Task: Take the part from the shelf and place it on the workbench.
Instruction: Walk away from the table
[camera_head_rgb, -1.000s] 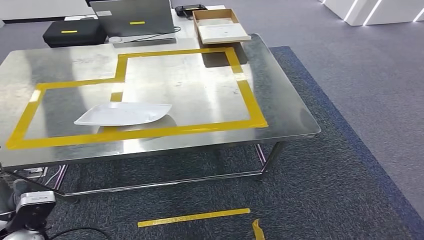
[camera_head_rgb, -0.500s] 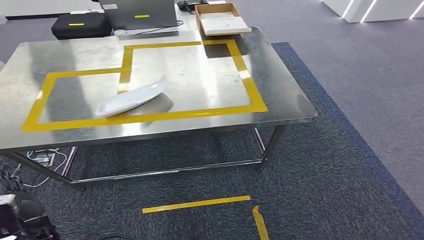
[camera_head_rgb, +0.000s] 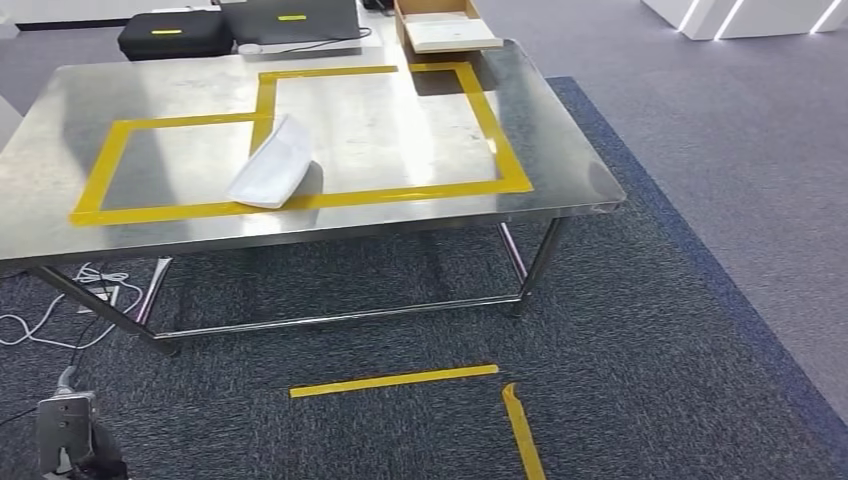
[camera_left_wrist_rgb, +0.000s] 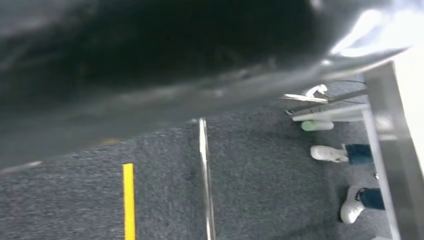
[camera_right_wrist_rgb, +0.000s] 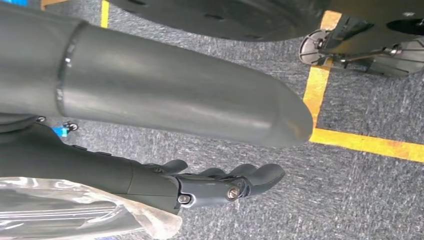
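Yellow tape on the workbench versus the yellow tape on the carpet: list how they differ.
The yellow tape on the workbench forms a closed stepped outline on steel; the yellow tape on the carpet is loose strips on grey carpet that enclose nothing. The workbench tape runs long, with a white part lying across its near side; the carpet strips are short and bare. Both are the same flat yellow.

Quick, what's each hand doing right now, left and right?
Left hand: cannot be told from these views.
Right hand: hanging over the carpet, fingers loosely curled, gripping nothing; a clear plastic cover lies beside its wrist.
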